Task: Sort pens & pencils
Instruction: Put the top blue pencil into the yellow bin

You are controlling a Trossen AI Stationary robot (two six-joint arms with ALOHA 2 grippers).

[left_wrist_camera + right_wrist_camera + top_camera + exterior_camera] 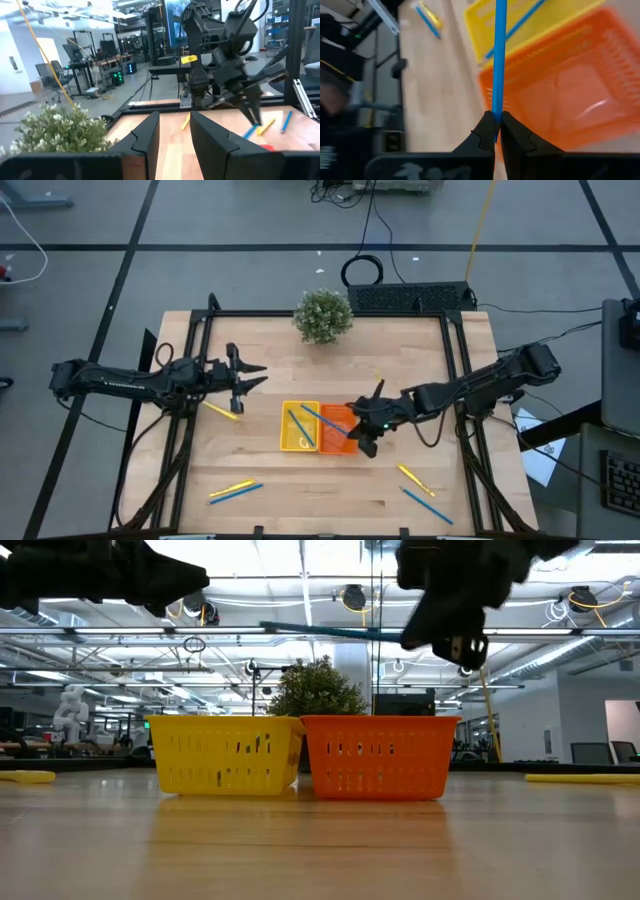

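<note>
A yellow tray [287,442] and an orange tray [343,418] stand side by side at mid-table. A blue stick lies in the yellow tray. My right gripper [362,438] hangs over the orange tray's near right corner, shut on a blue stick [499,60]. That stick reaches out over both trays [320,630]. My left gripper [252,376] hovers open and empty at the table's left, above a yellow stick [222,410] lying flat on the wood. My right gripper pinches one end of the blue stick [496,117] between its two fingertips. The fingers come from the table's right, slanting down, and the stick runs straight on from them toward the far left. It is lifted clear, roughly level, above the trays' rims.
A potted plant [323,314] stands at the far edge. A yellow and a blue stick [235,491] lie near the front left. A yellow stick [415,477] and a blue one [425,505] lie at the front right. Black frame rails [452,360] run along both sides.
</note>
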